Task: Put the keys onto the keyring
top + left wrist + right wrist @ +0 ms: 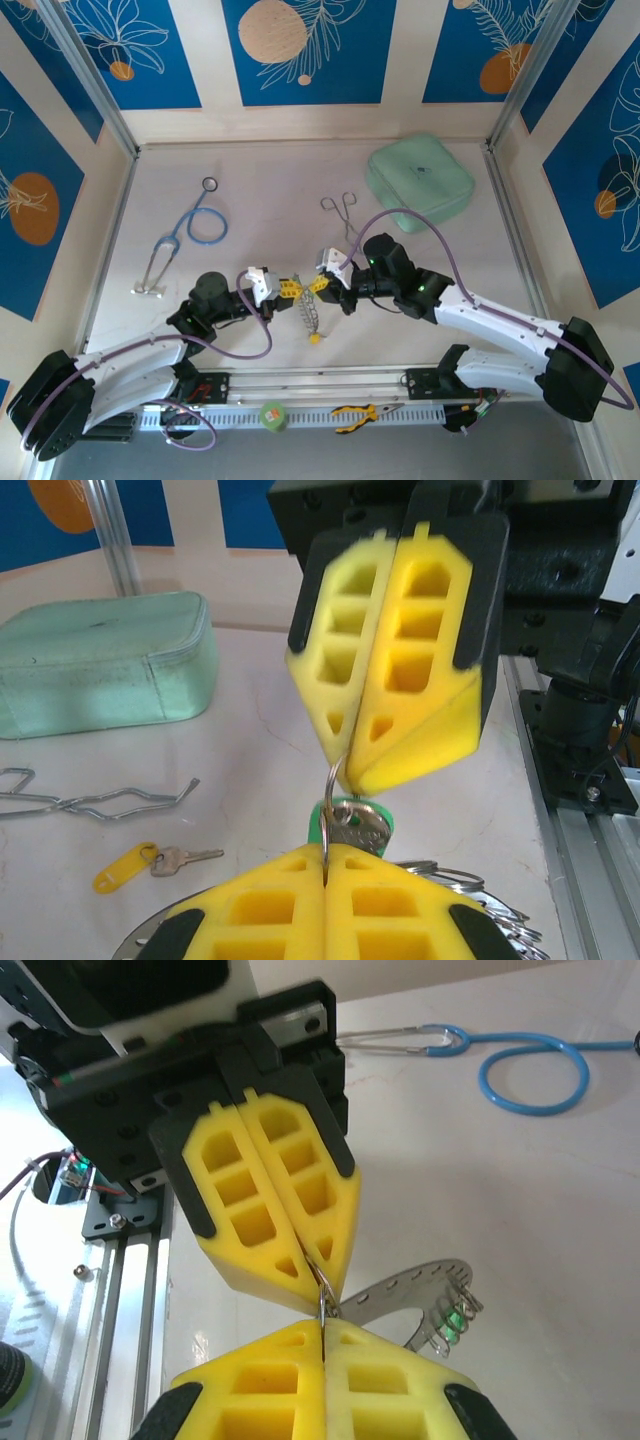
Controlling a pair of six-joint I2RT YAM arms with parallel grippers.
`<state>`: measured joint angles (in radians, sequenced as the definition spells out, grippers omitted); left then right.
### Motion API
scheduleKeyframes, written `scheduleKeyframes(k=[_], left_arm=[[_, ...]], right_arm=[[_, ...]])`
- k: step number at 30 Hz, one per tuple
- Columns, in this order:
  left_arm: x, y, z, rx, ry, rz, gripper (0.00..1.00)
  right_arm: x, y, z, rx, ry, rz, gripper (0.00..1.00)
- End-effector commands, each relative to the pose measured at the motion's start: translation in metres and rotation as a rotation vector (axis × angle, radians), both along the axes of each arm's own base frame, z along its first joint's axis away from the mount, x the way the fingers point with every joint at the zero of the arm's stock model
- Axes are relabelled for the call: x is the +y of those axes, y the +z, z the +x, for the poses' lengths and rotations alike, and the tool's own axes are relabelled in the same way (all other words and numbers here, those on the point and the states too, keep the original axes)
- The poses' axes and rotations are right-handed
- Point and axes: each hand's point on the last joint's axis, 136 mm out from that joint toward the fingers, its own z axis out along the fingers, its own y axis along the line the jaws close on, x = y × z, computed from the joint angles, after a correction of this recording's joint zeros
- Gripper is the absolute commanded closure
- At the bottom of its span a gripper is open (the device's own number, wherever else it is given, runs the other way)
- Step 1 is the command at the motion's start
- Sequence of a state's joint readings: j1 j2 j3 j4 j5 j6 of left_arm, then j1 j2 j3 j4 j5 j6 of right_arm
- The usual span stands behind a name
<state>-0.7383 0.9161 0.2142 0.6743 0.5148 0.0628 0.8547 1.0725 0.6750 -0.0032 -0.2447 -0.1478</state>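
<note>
From the overhead camera I saw a blue-tubed stethoscope at the left of the pale table. Steel forceps lay nearer the middle and a mint-green zip pouch sat at the far right, all well apart from the work. Yellow-handled pliers lay on the rail by the arm bases. Each gripper stood directly in front of the other's wrist camera, hiding the table behind it.

Both arms reached inward, raised and bent, and met tip to tip near the table's front middle. The left gripper was closed, its yellow honeycombed foam pads pressed together on a small wire loop. The right gripper pinched the same loop from the opposite side, pads likewise together. A green-headed key hung on that loop just beside the tips.

The keyring, a flat silvery arc punched with holes and fringed with little rings, sat just beneath the grippers. It was held up off the table. A yellow-tagged key lay alone near the forceps.
</note>
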Motion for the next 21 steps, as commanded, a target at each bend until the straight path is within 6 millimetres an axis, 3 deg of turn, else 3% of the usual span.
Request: scheduleKeyframes(k=[1, 8, 14, 21], left_arm=[[-0.003, 0.021, 0.001, -0.067, -0.001, -0.034, 1.00], [-0.002, 0.019, 0.001, -0.065, 0.001, -0.030, 1.00], [-0.002, 0.021, 0.000, -0.066, 0.000, -0.032, 1.00], [-0.002, 0.023, -0.002, -0.069, -0.010, -0.038, 1.00]], right_arm=[[0.003, 0.028, -0.002, -0.046, 0.031, 0.065, 1.00], [0.002, 0.037, -0.006, -0.066, 0.046, 0.086, 1.00], [-0.011, 0.045, 0.000, -0.139, -0.004, 0.081, 1.00], [-0.029, 0.029, 0.013, -0.207, -0.083, 0.011, 1.00]])
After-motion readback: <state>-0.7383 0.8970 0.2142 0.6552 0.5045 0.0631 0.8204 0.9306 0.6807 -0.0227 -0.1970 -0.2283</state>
